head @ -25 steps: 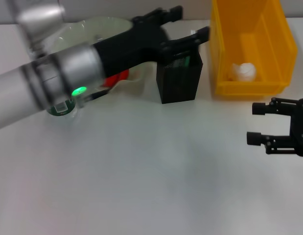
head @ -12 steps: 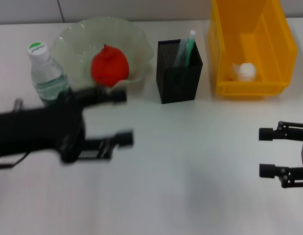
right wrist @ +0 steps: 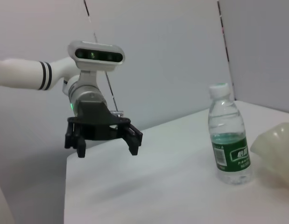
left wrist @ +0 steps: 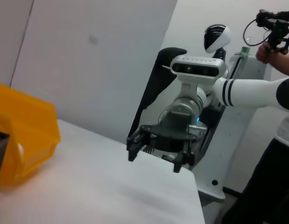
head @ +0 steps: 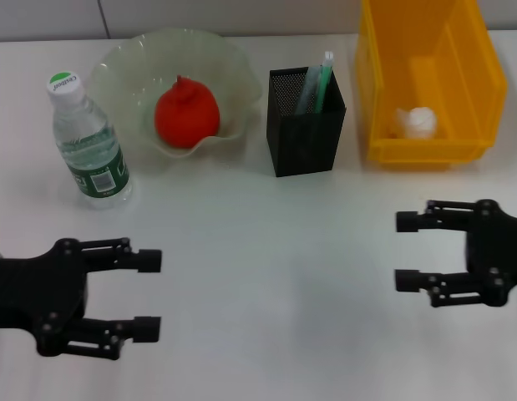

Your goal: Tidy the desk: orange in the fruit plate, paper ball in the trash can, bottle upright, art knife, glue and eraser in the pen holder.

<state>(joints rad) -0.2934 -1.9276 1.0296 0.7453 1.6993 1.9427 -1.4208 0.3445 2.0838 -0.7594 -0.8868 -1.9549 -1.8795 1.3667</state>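
Orange point(head: 186, 113) sits in the fruit plate point(head: 233, 67); water bottle point(head: 87, 142) upright just beside it, paper ball point(head: 415, 122) in yellow trash can point(head: 484, 75). Left claw point(head: 148, 295) and right claw point(head: 408, 251) hover wide, empty, over the table point(head: 275, 276), near its front.

A white tabletop point(head: 266, 276) lay bare under and between the fingers point(head: 116, 246) of the left gripper point(head: 149, 294) and those of the right gripper point(head: 404, 251). Well beyond both sets of fingertips, at the table's far edge, ran a pale grey wall point(head: 200, 17) with one dark upright seam point(head: 101, 15). In the left wrist view, behind and to one side of the right gripper's fingers, a person point(left wrist: 275, 177) in dark trousers held up a black cabled device point(left wrist: 275, 21).
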